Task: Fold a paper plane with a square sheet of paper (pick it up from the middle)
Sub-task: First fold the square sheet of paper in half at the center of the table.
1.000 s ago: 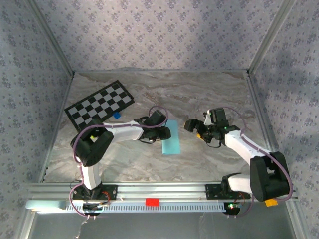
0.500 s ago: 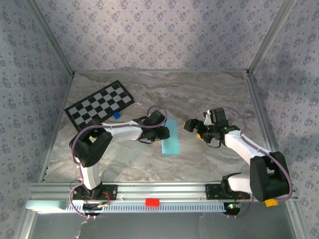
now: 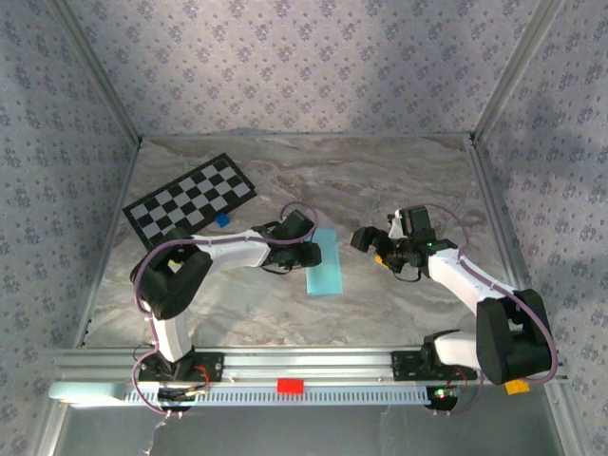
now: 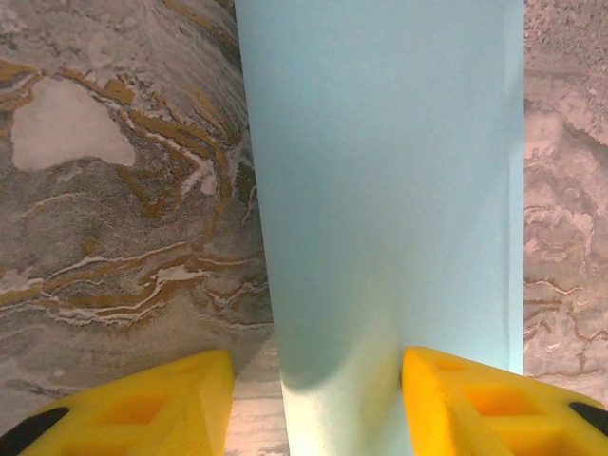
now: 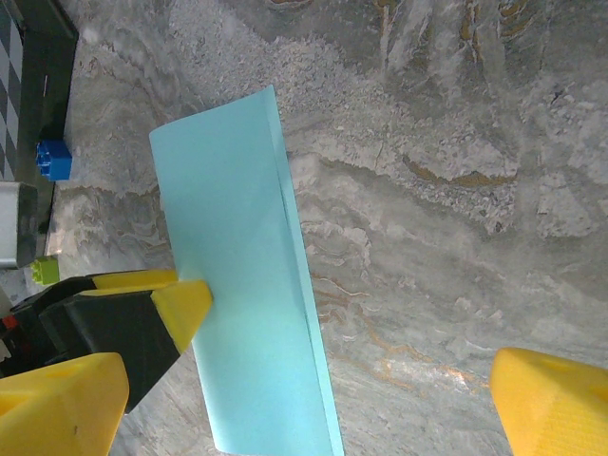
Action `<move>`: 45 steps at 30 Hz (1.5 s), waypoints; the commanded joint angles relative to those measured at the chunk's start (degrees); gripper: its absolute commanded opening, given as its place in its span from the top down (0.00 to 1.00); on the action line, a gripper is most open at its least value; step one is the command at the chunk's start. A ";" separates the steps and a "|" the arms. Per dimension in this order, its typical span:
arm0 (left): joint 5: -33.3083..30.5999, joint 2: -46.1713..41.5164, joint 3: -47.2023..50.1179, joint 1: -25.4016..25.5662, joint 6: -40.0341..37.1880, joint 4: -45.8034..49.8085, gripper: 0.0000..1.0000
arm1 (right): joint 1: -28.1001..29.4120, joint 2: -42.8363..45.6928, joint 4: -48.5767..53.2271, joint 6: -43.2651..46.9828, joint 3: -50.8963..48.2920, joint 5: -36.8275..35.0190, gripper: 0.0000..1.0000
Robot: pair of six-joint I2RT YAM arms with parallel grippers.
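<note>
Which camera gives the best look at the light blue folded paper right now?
The right wrist view: nearly the whole blue paper shows, with its overlapping fold edge. The left wrist view crops the paper to one close stretch; the top view shows the paper small, from far above.

I'm seeing the folded blue paper (image 4: 380, 190) lying on the marble worktop (image 4: 114, 190), its left edge sitting between my parted yellow fingers (image 4: 475, 404).

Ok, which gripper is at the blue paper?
The left gripper: its yellow fingers flank the folded paper's left edge. The right gripper stands apart, wide open.
</note>
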State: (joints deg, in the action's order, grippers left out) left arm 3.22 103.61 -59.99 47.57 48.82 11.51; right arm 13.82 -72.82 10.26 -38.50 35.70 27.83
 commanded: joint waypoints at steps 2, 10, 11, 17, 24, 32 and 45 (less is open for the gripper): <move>0.01 1.58 -2.12 -0.51 -2.19 4.13 0.49 | 0.40 -0.04 0.83 0.60 0.51 -0.50 0.01; -0.32 3.56 -3.29 -0.38 -0.92 5.52 0.49 | 0.50 -0.13 1.06 0.62 0.53 -0.43 0.00; -0.22 3.72 -3.37 -0.34 -0.92 5.41 0.49 | 0.45 -0.13 1.07 0.62 0.57 -0.49 0.00; -0.26 4.86 -5.05 0.19 -1.68 6.36 0.46 | 0.59 -0.16 0.94 0.49 0.55 -0.52 0.00; -1.39 7.25 -8.16 0.94 -1.62 9.46 0.46 | 0.75 -0.85 0.73 0.43 0.76 -0.59 0.00; -1.37 7.96 -9.50 1.60 -3.41 10.44 0.44 | 0.99 -1.49 0.66 0.61 0.99 -0.58 0.00; -1.97 9.68 -10.59 1.69 -1.44 11.42 0.44 | 1.47 -1.63 0.97 0.75 1.02 -0.70 0.01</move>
State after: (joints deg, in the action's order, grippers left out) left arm 0.67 109.67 -70.63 48.88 46.61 24.71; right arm 14.87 -74.04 10.28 -38.48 35.75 27.81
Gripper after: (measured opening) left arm 0.557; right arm 0.995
